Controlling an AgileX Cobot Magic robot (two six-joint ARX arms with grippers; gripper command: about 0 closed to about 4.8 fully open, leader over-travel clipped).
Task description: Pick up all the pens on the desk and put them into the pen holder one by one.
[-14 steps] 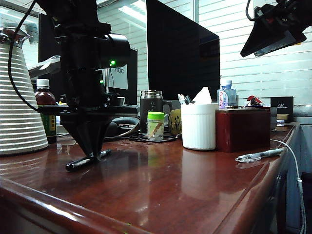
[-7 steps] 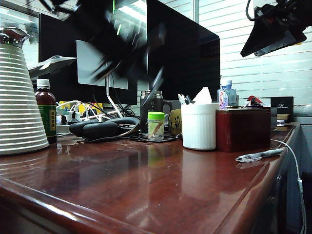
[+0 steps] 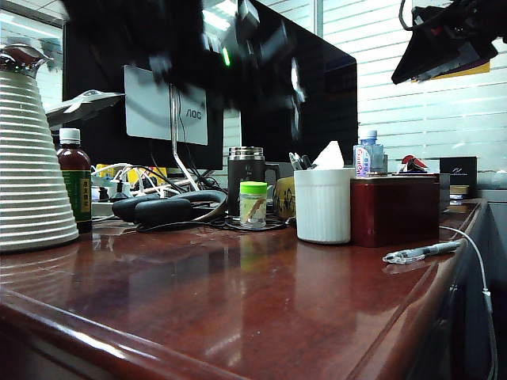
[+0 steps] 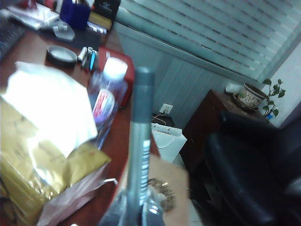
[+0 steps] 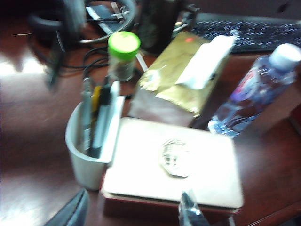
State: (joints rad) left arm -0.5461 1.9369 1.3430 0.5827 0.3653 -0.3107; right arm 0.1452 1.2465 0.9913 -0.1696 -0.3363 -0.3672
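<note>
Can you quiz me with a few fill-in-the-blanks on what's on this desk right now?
1. The left gripper, raised above the desk, is shut on a ____.
2. The clear pen lies on the desk near its ____ edge in the exterior view.
3. The pen holder stands right beside a dark ____ box.
4. The right gripper hangs ____, holding nothing.

Missing words: pen; right; red; open

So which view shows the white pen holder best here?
The right wrist view: it looks down into the pen holder, showing the pens standing inside and the dark red box against it. The exterior view shows only its ribbed side and pen tips above the rim. The left wrist view, where the left gripper holds a pen, doesn't show it.
</note>
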